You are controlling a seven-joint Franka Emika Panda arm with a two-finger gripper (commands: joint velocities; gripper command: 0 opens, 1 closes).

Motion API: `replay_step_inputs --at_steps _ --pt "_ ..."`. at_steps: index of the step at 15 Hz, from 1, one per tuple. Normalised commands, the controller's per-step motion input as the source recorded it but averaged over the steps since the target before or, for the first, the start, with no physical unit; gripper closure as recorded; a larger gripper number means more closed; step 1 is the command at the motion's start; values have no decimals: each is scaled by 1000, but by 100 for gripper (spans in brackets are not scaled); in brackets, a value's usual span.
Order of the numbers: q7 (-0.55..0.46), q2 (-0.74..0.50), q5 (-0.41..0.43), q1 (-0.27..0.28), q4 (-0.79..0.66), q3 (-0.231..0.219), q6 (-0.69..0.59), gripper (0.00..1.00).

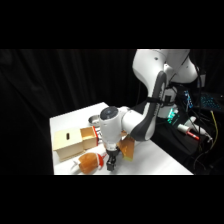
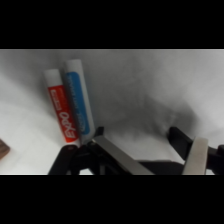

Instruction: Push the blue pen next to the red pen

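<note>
Two pens touching – red pen, blue pen

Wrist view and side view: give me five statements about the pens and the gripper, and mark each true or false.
1. The blue pen lies side by side with the red pen. True.
2. The pens lie far apart. False: they lie right beside each other.
3. The gripper has its fingers spread open. True.
4. The gripper clamps the blue pen. False: one finger only reaches its end.
5. The table is black. False: it is white.
</note>
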Motion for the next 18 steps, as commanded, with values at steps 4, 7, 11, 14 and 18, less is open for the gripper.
replay_step_inputs --at_steps 4,7,11,14,18 --pt "-123 -310 -5 -143 -392 3 73 0" --pt "-414 -527 -35 -194 -314 119 -80 0" --pt "-427 -684 -72 -140 -208 120 -310 0" --pt "-486 -578 42 -211 -28 185 -444 0" --pt "-413 -317 68 -199 154 122 -487 0"
